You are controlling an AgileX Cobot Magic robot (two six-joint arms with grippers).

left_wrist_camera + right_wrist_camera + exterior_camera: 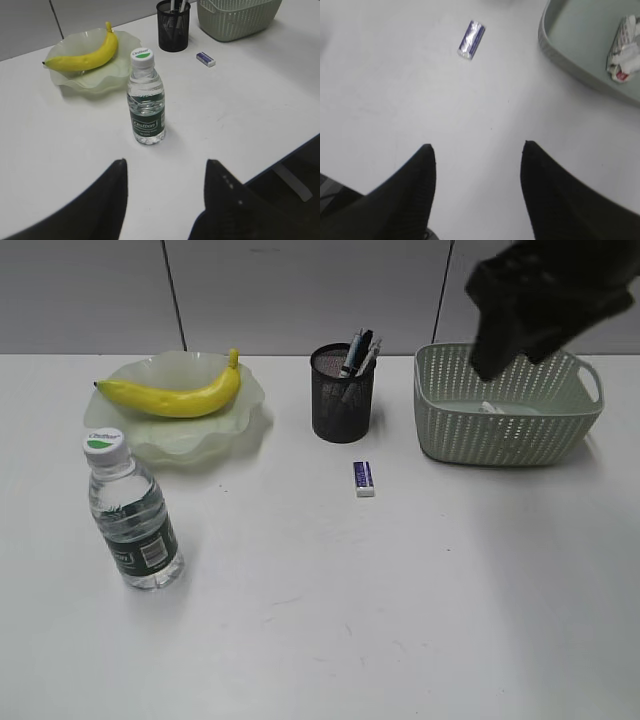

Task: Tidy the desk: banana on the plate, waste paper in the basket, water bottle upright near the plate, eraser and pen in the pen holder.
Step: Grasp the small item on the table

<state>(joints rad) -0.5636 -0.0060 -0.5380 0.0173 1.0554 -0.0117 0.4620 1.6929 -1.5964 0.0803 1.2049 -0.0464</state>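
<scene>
The banana (178,396) lies on the pale green plate (240,425). The water bottle (131,514) stands upright in front of the plate. The black mesh pen holder (341,400) holds pens (358,352). The eraser (364,478) lies on the desk (400,590) in front of the holder. The waste paper (624,49) lies in the green basket (505,420). My right gripper (477,150) is open and empty, high above the basket's left side, its arm (545,295) at the top right. My left gripper (166,162) is open and empty, short of the bottle (146,97).
A grey panelled wall runs behind the desk. The desk's front edge shows at the right of the left wrist view (295,150). The eraser also shows in the right wrist view (471,39), left of the basket rim (555,50).
</scene>
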